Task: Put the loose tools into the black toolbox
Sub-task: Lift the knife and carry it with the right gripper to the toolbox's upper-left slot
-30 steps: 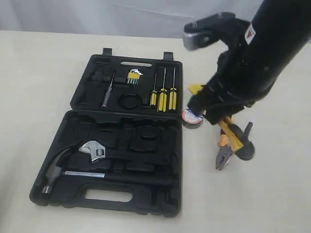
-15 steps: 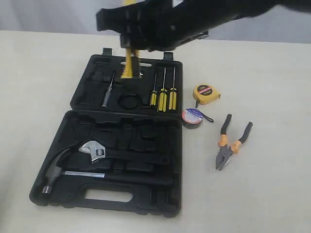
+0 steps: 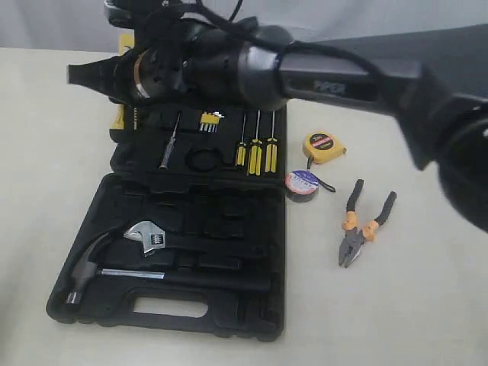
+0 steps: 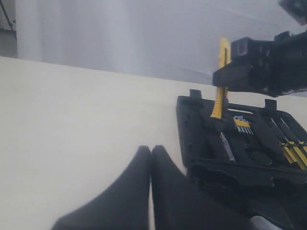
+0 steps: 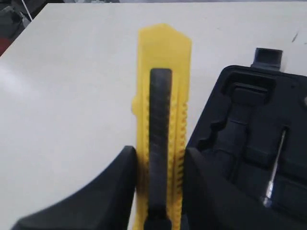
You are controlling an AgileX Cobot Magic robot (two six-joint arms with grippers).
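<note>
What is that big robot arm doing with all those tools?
It is tidying tools into the black toolbox. The right arm has the yellow-black utility knife pinched between its jaws and holds it in the air by the far left corner of the open box, not yet put in. The tape measure, the roll of electrical tape and the pliers lie on the table beside the box, waiting their turn.
</note>
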